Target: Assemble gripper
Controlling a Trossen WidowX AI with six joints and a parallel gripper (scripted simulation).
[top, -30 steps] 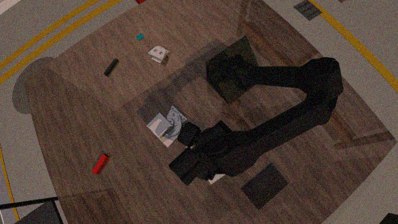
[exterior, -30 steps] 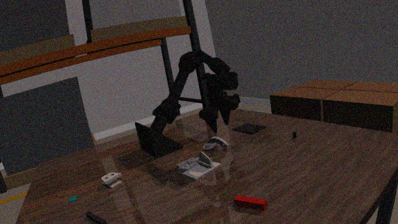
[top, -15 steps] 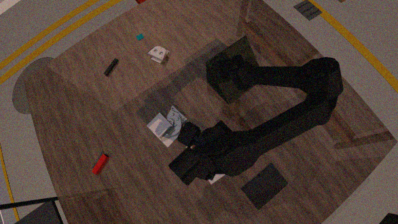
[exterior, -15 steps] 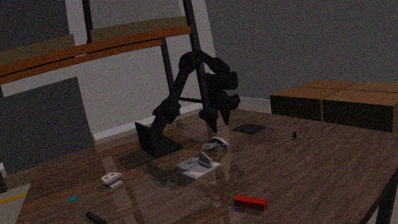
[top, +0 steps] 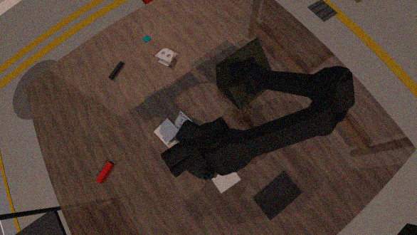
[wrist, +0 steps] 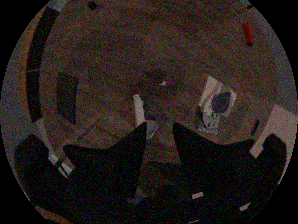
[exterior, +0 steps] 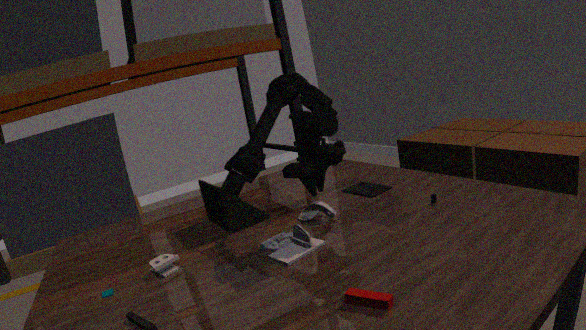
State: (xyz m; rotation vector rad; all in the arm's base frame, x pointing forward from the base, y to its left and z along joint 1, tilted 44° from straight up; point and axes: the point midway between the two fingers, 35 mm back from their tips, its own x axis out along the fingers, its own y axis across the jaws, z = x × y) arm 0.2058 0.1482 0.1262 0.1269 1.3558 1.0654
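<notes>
The gripper base point(top: 159, 132) point(exterior: 289, 257) point(wrist: 210, 88) lies flat on the table. One jaw point(top: 167, 130) point(exterior: 301, 236) point(wrist: 221, 102) is on it with its grey pad upright; tooth contact is too small to tell. The other jaw point(top: 226, 181) point(exterior: 324, 207) point(wrist: 139, 109) lies on the table beside the base, partly under the arm. My gripper point(exterior: 316, 192) point(wrist: 160, 125) is partly open, tips pointing down just above that loose jaw, with nothing seen held between them. The housing plate point(top: 166, 55) point(exterior: 165, 262), white with two holes, rests on the table away from the base.
A red block point(top: 105, 171) point(exterior: 369, 298) point(wrist: 248, 34), a black bar point(top: 116, 70) point(exterior: 141, 320) and a small teal piece point(top: 146, 38) point(exterior: 107, 293) lie around. A dark square point(top: 277, 196) point(exterior: 367, 189) point(wrist: 66, 97) lies beyond the loose jaw. A small black object point(exterior: 433, 199) stands at the back right.
</notes>
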